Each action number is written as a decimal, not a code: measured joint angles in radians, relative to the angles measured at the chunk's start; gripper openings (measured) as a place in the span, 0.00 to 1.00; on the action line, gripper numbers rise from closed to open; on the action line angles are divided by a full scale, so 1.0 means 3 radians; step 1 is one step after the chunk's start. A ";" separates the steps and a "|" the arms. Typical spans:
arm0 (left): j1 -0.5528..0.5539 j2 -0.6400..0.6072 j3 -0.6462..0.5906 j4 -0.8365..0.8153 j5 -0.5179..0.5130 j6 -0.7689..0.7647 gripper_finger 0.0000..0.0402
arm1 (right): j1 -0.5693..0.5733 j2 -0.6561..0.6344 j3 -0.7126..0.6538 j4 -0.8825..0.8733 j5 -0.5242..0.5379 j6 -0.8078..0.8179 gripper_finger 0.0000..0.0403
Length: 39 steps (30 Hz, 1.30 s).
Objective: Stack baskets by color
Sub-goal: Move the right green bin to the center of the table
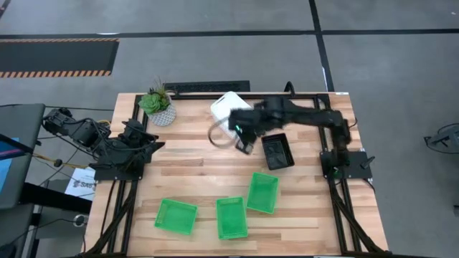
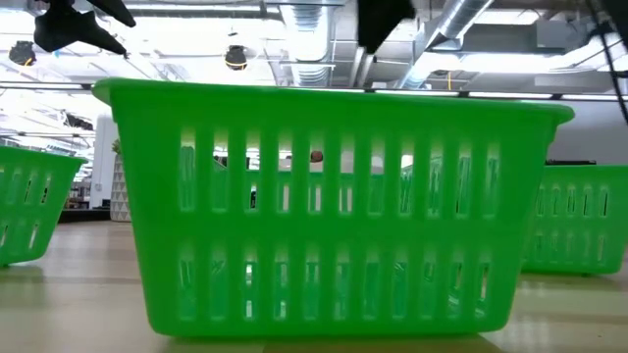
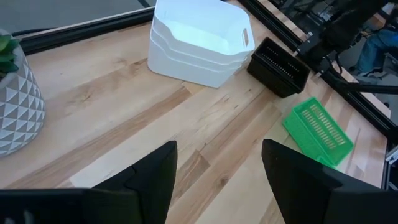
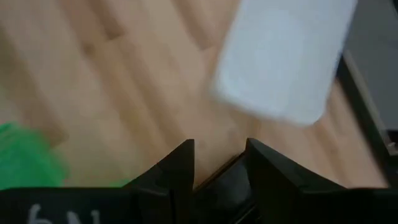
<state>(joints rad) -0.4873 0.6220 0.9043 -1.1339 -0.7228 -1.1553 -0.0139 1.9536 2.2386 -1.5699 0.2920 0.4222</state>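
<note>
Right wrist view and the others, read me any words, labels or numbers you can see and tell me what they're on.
No text can be read for certain.
Right gripper: pale marks on its body at the picture's lower edge, cut off and blurred, unreadable.
Paper sheet beside the table: print too small to read.
Baskets and plant pot: no labels visible.

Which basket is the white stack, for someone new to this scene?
Start at the potted plant on the table's far edge. Just right of it sits the white stack, beside the right gripper. It is the only white item; its neighbours are the black basket and the potted plant.
</note>
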 joint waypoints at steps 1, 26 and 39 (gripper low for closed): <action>0.0000 0.0000 0.0000 0.0000 -0.0002 0.0000 0.56 | 0.0113 -0.0074 -0.0089 0.0001 -0.0007 0.0109 0.41; 0.0000 -0.0001 0.0000 -0.0001 -0.0171 0.0069 0.56 | 0.2375 -0.0494 -0.2964 0.1593 -0.0366 0.3925 0.41; 0.0000 0.0000 0.0000 -0.0001 -0.0173 0.0085 0.56 | 0.1227 -0.0491 -0.3296 0.2349 0.0263 0.2119 0.41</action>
<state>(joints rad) -0.4873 0.6220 0.9043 -1.1343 -0.7746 -1.1297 0.3543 1.8065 1.2499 -0.8653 0.3708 1.0580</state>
